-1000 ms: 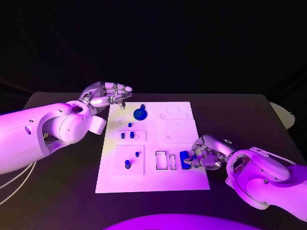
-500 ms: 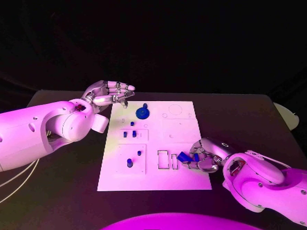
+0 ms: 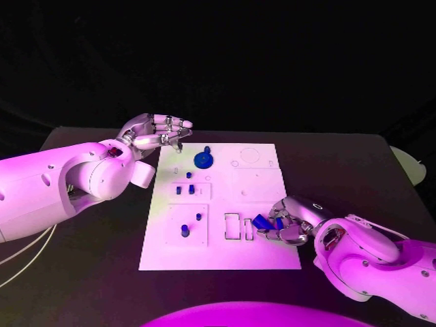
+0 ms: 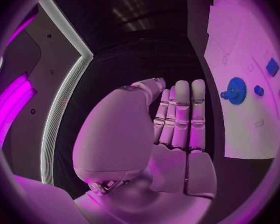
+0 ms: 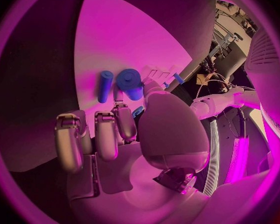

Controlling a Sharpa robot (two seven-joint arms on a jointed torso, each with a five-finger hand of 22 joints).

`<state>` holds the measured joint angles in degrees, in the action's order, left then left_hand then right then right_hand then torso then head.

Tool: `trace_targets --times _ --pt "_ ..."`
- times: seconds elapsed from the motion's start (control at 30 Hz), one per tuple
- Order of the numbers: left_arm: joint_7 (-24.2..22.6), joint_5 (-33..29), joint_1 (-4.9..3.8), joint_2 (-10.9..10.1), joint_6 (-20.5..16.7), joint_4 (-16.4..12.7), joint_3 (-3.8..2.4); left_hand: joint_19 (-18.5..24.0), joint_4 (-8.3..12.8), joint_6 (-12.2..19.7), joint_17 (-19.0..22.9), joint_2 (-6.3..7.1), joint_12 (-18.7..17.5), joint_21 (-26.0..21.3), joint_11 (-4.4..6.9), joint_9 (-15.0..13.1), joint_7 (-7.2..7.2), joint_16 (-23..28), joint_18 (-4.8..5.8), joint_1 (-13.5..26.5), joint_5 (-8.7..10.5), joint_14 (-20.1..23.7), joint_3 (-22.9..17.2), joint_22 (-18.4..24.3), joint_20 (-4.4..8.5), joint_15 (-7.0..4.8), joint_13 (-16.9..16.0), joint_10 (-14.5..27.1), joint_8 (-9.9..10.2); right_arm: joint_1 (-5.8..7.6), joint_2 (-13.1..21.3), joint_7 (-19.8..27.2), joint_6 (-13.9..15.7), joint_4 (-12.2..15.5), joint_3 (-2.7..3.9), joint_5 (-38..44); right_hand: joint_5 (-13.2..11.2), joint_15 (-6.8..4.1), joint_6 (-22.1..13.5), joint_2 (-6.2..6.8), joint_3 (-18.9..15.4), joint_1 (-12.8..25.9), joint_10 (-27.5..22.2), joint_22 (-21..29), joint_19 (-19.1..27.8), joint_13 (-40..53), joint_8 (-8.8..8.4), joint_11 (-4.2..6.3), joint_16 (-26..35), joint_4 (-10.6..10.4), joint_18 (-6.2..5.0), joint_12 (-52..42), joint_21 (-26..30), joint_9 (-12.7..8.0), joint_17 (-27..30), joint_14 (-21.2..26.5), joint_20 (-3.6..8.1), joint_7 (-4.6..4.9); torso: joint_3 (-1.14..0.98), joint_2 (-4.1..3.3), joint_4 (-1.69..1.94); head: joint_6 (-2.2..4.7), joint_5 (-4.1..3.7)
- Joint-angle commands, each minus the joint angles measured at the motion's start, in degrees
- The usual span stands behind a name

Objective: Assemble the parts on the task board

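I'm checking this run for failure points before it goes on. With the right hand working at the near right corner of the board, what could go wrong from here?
1. The right hand seems to pinch a blue part beside narrow slots; slight tilt could jam or drop it.
2. Loose blue cylinders lie near its fingers and could be knocked.
3. It presses near the task board edge, so the board might shift.

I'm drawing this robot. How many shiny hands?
2. The left hand hovers by the task board's far left corner; the right hand holds a blue part at its near right edge.
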<state>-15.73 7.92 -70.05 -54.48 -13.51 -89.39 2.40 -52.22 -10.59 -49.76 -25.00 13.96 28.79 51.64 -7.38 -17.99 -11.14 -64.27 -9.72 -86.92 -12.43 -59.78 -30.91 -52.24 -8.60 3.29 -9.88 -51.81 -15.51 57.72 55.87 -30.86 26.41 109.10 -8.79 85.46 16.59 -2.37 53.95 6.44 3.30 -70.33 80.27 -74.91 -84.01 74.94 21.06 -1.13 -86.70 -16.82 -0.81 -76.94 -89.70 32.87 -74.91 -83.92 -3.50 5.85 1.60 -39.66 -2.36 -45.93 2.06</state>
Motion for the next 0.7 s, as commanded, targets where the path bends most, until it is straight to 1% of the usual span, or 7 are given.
trace_targets --times 0.03,0.1,0.2,0.37,0.53,0.63,0.7 --pt "-0.3 -0.3 -0.03 0.0 0.6 -0.2 -0.04 -0.1 0.2 0.1 0.1 0.01 0.2 -0.3 -0.12 -0.1 -0.03 0.3 -0.85 0.4 -0.04 0.1 -0.3 0.1 0.10 -0.15 0.1 0.3 0.2 -0.29 0.0 -0.7 1.4 0.0 -0.16 1.1 0.6 -0.35 0.4 -0.85 0.2 -1.1 0.5 -15.1 -6.0 1.7 0.41 0.07 -0.3 0.2 0.81 -0.5 -0.3 -0.1 -8.2 -4.8 -0.02 -0.40 0.02 0.03 -0.02 0.07 -0.07" --pt "-0.3 -0.3 -0.03 0.0 0.5 -0.2 -0.04 -0.1 0.1 0.1 0.1 -0.02 0.3 -0.3 -0.12 -0.1 -0.03 0.3 -0.85 0.6 -0.04 0.0 -0.4 0.1 0.09 -0.15 0.1 0.3 0.2 -0.31 0.2 -0.5 2.7 0.3 -0.15 1.3 1.0 -0.48 0.8 -1.41 0.6 -1.9 0.9 -15.1 -6.0 2.3 0.56 0.23 -0.4 0.2 0.81 -0.9 -0.3 -0.1 -8.3 -4.8 0.08 -0.59 0.01 0.03 -0.02 0.07 -0.04" --pt "-0.2 -0.3 -0.03 0.0 0.5 -0.2 -0.04 -0.1 0.1 0.1 0.1 -0.02 0.3 -0.3 -0.12 -0.1 -0.03 0.3 -0.85 0.6 -0.04 0.0 -0.4 0.1 0.09 -0.15 0.1 0.3 0.2 -0.28 0.8 -0.2 4.8 1.4 -0.12 1.4 0.9 -0.64 1.3 -1.98 1.0 -2.6 1.3 -15.1 -6.0 2.7 0.72 0.43 -0.5 0.2 0.81 -1.3 -0.3 -0.1 -8.5 -4.8 0.21 -0.81 -0.01 0.03 -0.04 0.09 -0.04" --pt "-0.2 -0.3 -0.03 0.1 0.5 -0.1 -0.04 -0.1 0.1 0.1 0.1 -0.02 0.3 -0.3 -0.12 -0.1 -0.03 0.3 -0.85 0.6 -0.04 0.0 -0.4 0.1 0.09 -0.15 0.1 0.3 0.2 0.30 1.5 0.2 6.9 3.5 0.03 1.0 1.1 -0.74 1.6 -2.36 1.4 -2.8 1.6 -15.1 -6.0 3.1 0.81 0.56 -0.6 0.1 0.81 -1.6 -0.3 -0.1 -8.7 -4.9 0.30 -0.95 0.02 0.08 -0.10 0.18 -0.13" --pt "-0.3 -0.3 -0.02 0.2 0.6 -0.2 -0.04 -0.1 0.1 0.1 0.1 -0.02 0.3 -0.3 -0.12 -0.1 -0.03 0.3 -0.85 0.6 -0.04 0.0 -0.4 0.1 0.09 -0.15 0.1 0.3 0.2 0.88 1.2 0.6 7.4 4.8 0.13 -0.2 1.6 -0.85 2.0 -2.70 1.5 -2.6 1.8 -15.1 -6.0 3.2 0.87 0.68 -0.6 0.0 0.81 -1.7 -0.3 -0.2 -8.7 -4.9 0.41 -1.08 -0.01 0.02 0.03 0.12 -0.28" --pt "-0.2 -0.3 -0.02 0.2 0.6 -0.2 -0.04 -0.1 0.1 0.1 0.1 -0.02 0.3 -0.3 -0.12 -0.1 -0.03 0.3 -0.85 0.6 -0.04 0.0 -0.4 0.1 0.09 -0.15 0.1 0.3 0.2 1.04 0.3 0.8 6.7 4.8 0.15 -1.3 1.8 -0.91 2.2 -2.82 1.6 -2.6 1.9 -15.1 -6.0 3.4 0.93 0.74 -0.6 0.0 0.81 -1.9 -0.3 -0.2 -8.7 -4.9 0.45 -1.16 0.00 0.00 0.03 0.11 -0.24" --pt "-0.2 -0.3 -0.02 0.2 0.7 -0.2 -0.04 -0.1 0.1 0.1 0.2 -0.05 0.3 -0.3 -0.13 -0.1 -0.04 0.3 -0.84 0.7 -0.05 0.0 -0.4 0.1 0.09 -0.14 0.1 0.4 0.2 1.08 -0.4 0.9 5.9 4.6 0.16 -2.0 1.8 -0.94 2.2 -2.88 1.6 -2.4 1.9 -15.1 -6.0 3.3 0.93 0.77 -0.6 0.0 0.81 -1.8 -0.3 -0.2 -8.7 -4.9 0.48 -1.17 0.05 0.01 0.02 0.11 -0.14"
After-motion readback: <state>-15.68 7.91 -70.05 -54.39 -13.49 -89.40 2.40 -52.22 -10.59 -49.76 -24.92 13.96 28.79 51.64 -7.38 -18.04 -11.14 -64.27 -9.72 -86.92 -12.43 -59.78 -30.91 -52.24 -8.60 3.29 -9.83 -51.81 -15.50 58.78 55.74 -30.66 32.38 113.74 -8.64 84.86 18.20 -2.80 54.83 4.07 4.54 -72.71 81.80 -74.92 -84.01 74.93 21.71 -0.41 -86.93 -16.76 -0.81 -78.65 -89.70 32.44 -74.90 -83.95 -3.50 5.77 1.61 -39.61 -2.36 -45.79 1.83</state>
